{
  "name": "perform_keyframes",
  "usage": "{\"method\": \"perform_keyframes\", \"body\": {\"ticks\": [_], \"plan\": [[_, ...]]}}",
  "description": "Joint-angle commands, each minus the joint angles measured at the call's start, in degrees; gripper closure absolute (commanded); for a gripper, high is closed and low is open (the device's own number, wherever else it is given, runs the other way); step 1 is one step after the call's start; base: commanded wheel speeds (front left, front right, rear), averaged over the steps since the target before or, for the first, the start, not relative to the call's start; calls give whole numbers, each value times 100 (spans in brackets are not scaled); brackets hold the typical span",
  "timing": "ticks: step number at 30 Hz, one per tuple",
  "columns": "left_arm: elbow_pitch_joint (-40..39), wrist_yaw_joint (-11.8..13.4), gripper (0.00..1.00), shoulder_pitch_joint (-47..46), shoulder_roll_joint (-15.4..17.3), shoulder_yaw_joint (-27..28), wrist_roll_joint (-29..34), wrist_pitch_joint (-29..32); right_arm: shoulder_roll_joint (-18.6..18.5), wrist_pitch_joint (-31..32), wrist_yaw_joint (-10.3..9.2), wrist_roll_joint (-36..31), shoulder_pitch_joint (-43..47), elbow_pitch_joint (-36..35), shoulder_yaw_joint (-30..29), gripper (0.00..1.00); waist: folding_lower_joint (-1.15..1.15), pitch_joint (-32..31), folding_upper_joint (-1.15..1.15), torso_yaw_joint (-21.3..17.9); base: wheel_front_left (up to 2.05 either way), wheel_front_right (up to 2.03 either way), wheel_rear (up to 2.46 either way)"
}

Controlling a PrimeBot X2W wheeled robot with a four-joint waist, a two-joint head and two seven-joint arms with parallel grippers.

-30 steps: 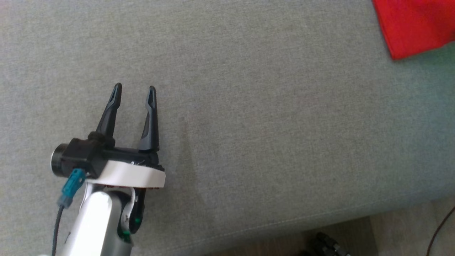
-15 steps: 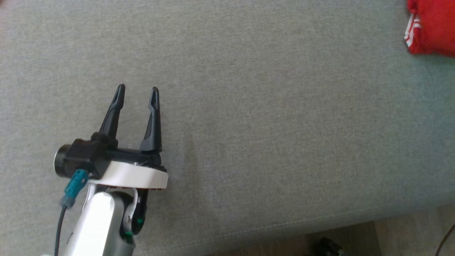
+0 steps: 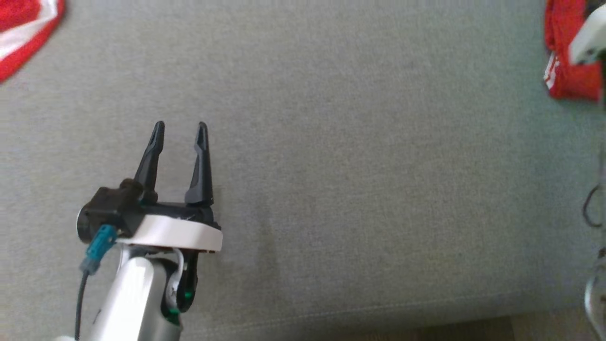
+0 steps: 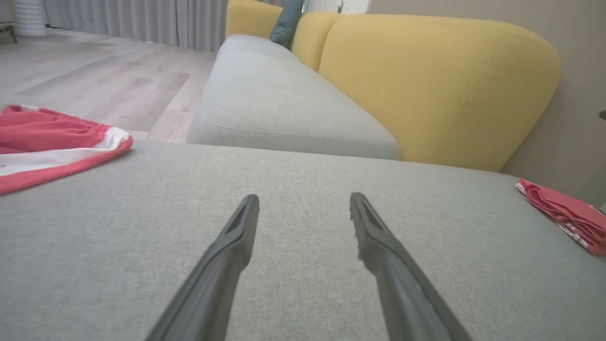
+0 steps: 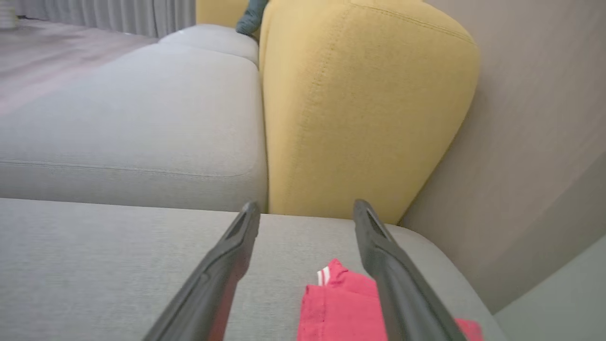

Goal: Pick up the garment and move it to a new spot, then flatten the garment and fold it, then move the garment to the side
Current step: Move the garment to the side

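Red and folded small, the garment [image 5: 341,308] lay at the right end of the sofa cushion [image 3: 360,189], just under the right gripper [image 5: 307,206], whose fingers stood spread and empty. The left gripper [image 3: 180,127], spread too, hung well apart to its left. The garment's long axis probably ran along the right fingers; the frame cropped it.

The folded red jersey [image 3: 565,80] runs off the head view's right edge, partly covered by a blurred pale piece of the right arm [image 3: 589,38]; in the right wrist view the bottom edge cuts it and one finger [image 5: 402,284] of the right gripper [image 5: 307,207] hides part. A red-and-white cloth [image 3: 21,33] is clipped by the head view's top left corner, and a teal thing [image 4: 284,23] among the yellow cushions [image 4: 426,85] is too small to name.
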Motion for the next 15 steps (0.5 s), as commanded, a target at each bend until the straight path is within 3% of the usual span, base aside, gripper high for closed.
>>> {"method": "perform_keyframes", "body": {"ticks": [1, 11, 15], "plan": [[-133, 17, 0, -58, 30, 252, -65, -60, 44, -77, 36, 79, 76, -188, 112, 0, 0, -233, 0, 154, 0, 0, 0], [289, 86, 0, 132, -84, 636, -152, -74, 664, -780, 36, 982, 1265, -644, 533, 0, 0, -1187, 0, 527, 0, 0, 0], [420, 93, 0, 362, -139, 768, -111, -74, 879, -1060, 36, 1063, 1928, -917, 588, 0, 0, -1516, 0, 618, 0, 0, 0]]}}
